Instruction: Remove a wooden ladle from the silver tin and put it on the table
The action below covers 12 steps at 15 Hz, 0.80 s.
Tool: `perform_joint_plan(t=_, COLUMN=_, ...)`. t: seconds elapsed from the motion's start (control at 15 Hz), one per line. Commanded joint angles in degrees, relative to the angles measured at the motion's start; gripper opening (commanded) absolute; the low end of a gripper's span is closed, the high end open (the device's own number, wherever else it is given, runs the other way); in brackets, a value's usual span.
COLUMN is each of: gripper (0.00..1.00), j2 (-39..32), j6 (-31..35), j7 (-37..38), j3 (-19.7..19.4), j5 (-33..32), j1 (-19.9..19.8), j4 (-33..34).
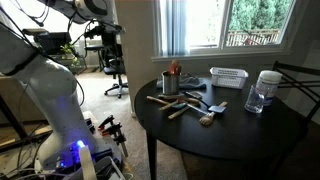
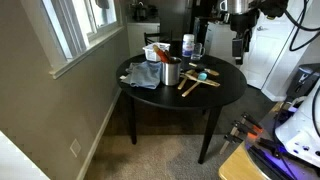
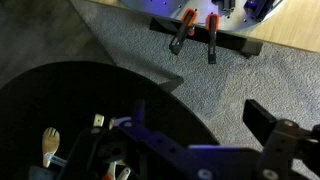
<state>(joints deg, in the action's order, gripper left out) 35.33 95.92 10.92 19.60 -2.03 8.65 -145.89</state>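
The silver tin [image 1: 170, 85] stands on the round dark table [image 1: 240, 135] with wooden utensil handles [image 1: 175, 68] sticking up out of it. It also shows in an exterior view [image 2: 170, 72] on the table [image 2: 215, 95]. Several wooden utensils [image 1: 183, 108] lie on the table beside the tin and show in an exterior view [image 2: 196, 85]. My gripper [image 2: 238, 45] hangs high, off to the side of the table and far from the tin. In the wrist view its fingers [image 3: 200, 115] are wide apart and empty, over the table's edge [image 3: 60, 85] and the carpet.
A white slotted basket [image 1: 228, 77], a white tub with a white lid [image 1: 266, 85] and a glass [image 1: 254, 101] stand at the table's back. A blue cloth [image 2: 143, 75] lies next to the tin. Red clamps [image 3: 195, 28] are fixed to the edge of the robot base.
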Motion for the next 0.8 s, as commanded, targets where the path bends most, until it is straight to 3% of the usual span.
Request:
perform_joint_plan(t=0.0, gripper=1.00, j2=-0.36, j6=-0.18, j7=0.75, j3=-1.32, j5=-0.67, j1=1.54, j4=0.13)
perform_joint_plan(t=0.53, gripper=1.00, j2=-0.79, j6=0.43, j7=1.11, j3=-2.89, j5=-2.10, j1=0.75, j4=-0.25)
perform_joint_plan(t=0.73, gripper=1.00, j2=-1.45, j6=1.65, j7=0.20, j3=-5.22, j5=-4.11, j1=-0.75, j4=-0.21)
